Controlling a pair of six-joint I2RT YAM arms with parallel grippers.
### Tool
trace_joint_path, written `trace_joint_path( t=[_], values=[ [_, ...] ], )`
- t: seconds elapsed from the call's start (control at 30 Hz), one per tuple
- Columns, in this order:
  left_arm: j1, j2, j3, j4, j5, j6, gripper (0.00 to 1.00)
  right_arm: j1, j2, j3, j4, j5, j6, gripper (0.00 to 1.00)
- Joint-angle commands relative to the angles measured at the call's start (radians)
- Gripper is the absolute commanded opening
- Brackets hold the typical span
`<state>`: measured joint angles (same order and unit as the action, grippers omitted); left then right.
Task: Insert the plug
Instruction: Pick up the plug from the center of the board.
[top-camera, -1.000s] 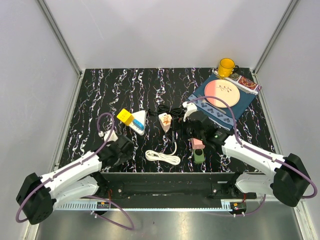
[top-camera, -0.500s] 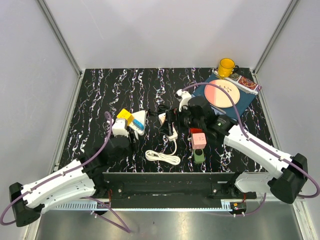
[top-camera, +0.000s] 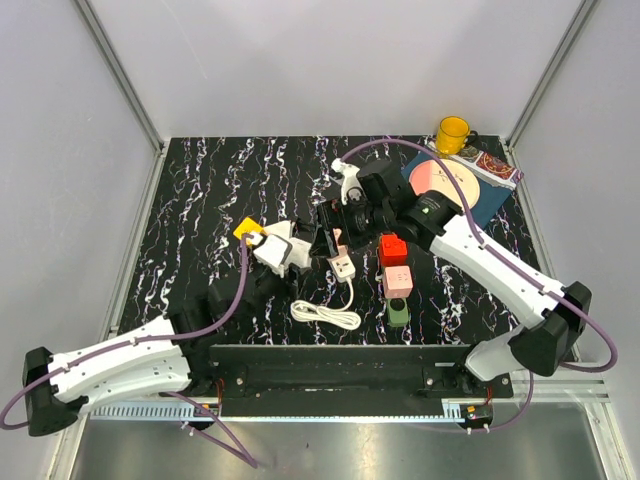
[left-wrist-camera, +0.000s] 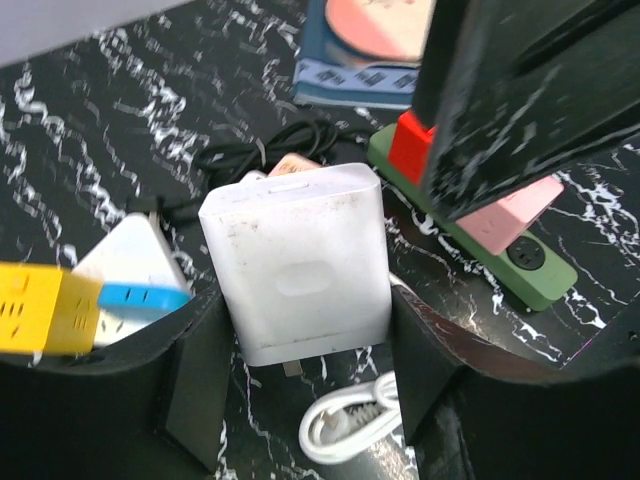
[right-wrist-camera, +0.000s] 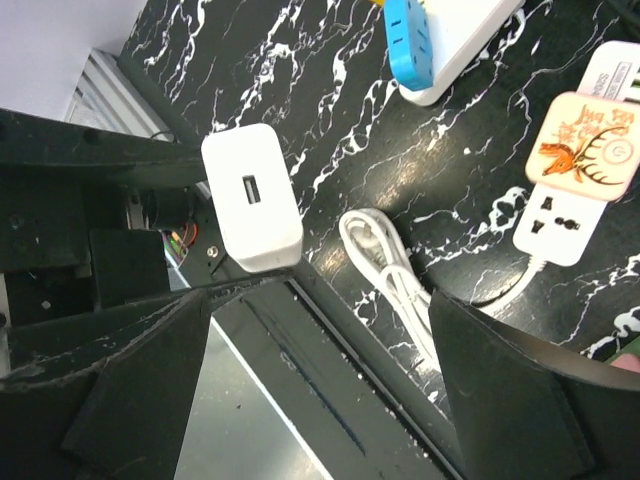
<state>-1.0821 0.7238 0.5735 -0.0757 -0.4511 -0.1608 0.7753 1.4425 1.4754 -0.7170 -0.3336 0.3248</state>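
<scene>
L gripper (left-wrist-camera: 300, 340) tight round white plug (left-wrist-camera: 295, 265); R gripper (right-wrist-camera: 320, 300) agape, empty, above pwr strip (right-wrist-camera: 575, 190).

One white charger (left-wrist-camera: 297, 265), two white power strips (right-wrist-camera: 552, 218), one green power strip (top-camera: 398, 313), one yellow mug (top-camera: 452, 133), one plate (top-camera: 441, 178), one blue mat (top-camera: 492, 200), one coiled white cable (top-camera: 325, 315).

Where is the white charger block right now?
The white charger block is gripped in the left hand, left of centre in the top view, close to the deer-sticker power strip and the coiled white cable.
</scene>
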Motion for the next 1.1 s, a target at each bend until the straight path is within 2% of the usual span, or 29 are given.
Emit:
trace_joint_path(
  t=[0.0, 0.13, 0.47, 0.6, 0.67, 0.7, 0.77, 0.8, 0.83, 0.9, 0.93, 0.97, 1.03, 1.07],
  values=[
    [-0.013, 0.038, 0.011, 0.238, 0.094, 0.153, 0.28, -0.011, 0.016, 0.092, -0.070, -0.097, -0.026, 0.93],
    [-0.019, 0.074, 0.026, 0.295, 0.117, 0.193, 0.28, -0.011, 0.050, 0.138, -0.078, -0.188, -0.023, 0.91],
    [-0.029, 0.115, 0.042, 0.369, 0.153, 0.208, 0.28, -0.014, 0.102, 0.145, -0.102, -0.196, -0.044, 0.81],
    [-0.032, 0.121, 0.039, 0.379, 0.150, 0.199, 0.28, -0.014, 0.114, 0.148, -0.102, -0.209, -0.059, 0.68],
    [-0.033, 0.126, 0.034, 0.386, 0.152, 0.193, 0.28, -0.014, 0.114, 0.148, -0.102, -0.209, -0.069, 0.57],
    [-0.033, 0.127, 0.032, 0.389, 0.152, 0.190, 0.28, -0.016, 0.114, 0.148, -0.104, -0.212, -0.072, 0.50],
    [-0.036, 0.132, 0.029, 0.395, 0.154, 0.185, 0.30, -0.018, 0.116, 0.148, -0.110, -0.217, -0.082, 0.28],
    [-0.036, 0.135, 0.029, 0.395, 0.152, 0.185, 0.35, -0.019, 0.119, 0.146, -0.116, -0.219, -0.085, 0.21],
    [-0.036, 0.140, 0.031, 0.393, 0.147, 0.184, 0.42, -0.021, 0.121, 0.143, -0.119, -0.217, -0.096, 0.09],
    [-0.038, 0.144, 0.034, 0.381, 0.135, 0.179, 0.64, -0.024, 0.113, 0.131, -0.121, -0.191, -0.102, 0.00],
    [-0.036, 0.152, 0.037, 0.375, 0.108, 0.172, 0.83, -0.030, 0.108, 0.125, -0.121, -0.174, -0.107, 0.00],
    [-0.038, 0.155, 0.038, 0.366, 0.100, 0.162, 0.90, -0.037, 0.098, 0.120, -0.121, -0.154, -0.109, 0.00],
    [-0.036, 0.172, 0.045, 0.344, 0.063, 0.130, 0.99, -0.053, 0.084, 0.103, -0.121, -0.085, -0.109, 0.00],
    [-0.038, 0.180, 0.046, 0.341, 0.048, 0.082, 0.99, -0.070, 0.069, 0.096, -0.119, -0.056, -0.107, 0.00]
  ],
)
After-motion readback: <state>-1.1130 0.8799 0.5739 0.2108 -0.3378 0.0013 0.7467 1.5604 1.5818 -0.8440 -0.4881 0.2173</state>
